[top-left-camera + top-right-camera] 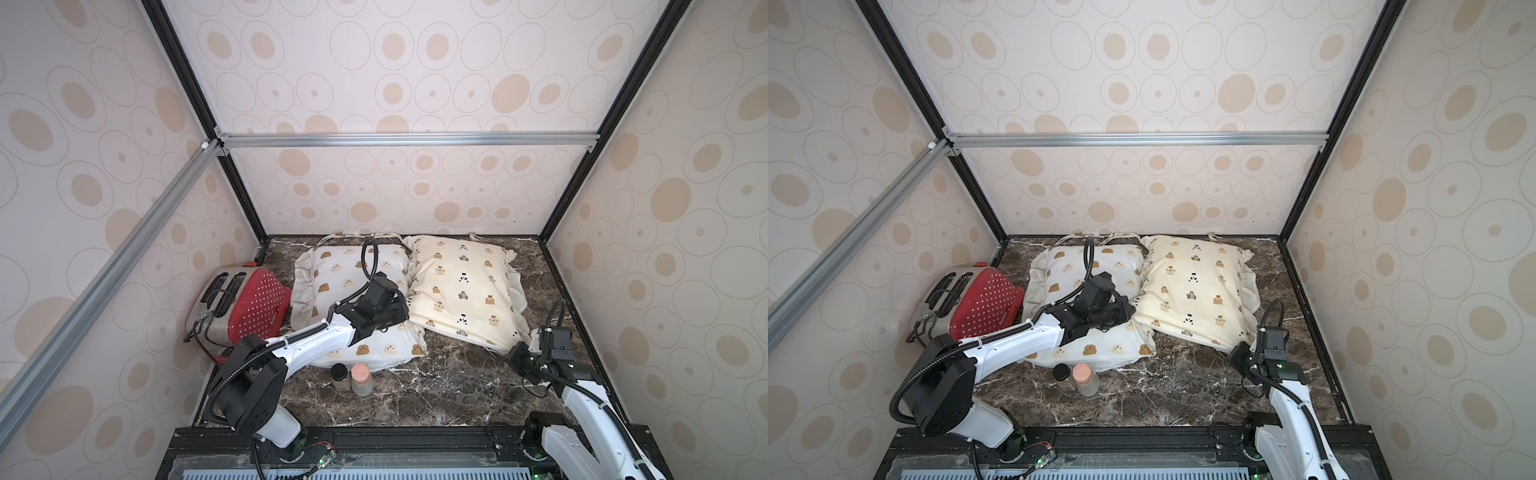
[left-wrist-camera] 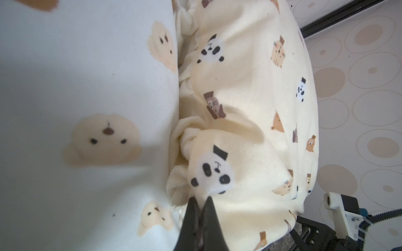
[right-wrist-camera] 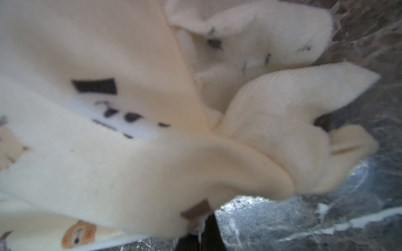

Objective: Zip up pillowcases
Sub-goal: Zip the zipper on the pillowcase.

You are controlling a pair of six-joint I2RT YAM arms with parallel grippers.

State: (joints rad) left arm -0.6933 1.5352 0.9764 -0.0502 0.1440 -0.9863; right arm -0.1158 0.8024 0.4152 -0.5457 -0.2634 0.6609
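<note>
Dark marble tabletop [image 1: 415, 395] carries both pillowcases at the rear, touching: white pillowcase [image 1: 332, 274] on the left, cream-yellow pillowcase [image 1: 461, 282] on the right. Left gripper [image 2: 200, 202] is fully closed, tips at the cream-yellow ruffle where both meet; any hold cannot be determined. Right gripper [image 3: 204, 226] is closed, pinching the cream-yellow pillowcase's near right corner.
</note>
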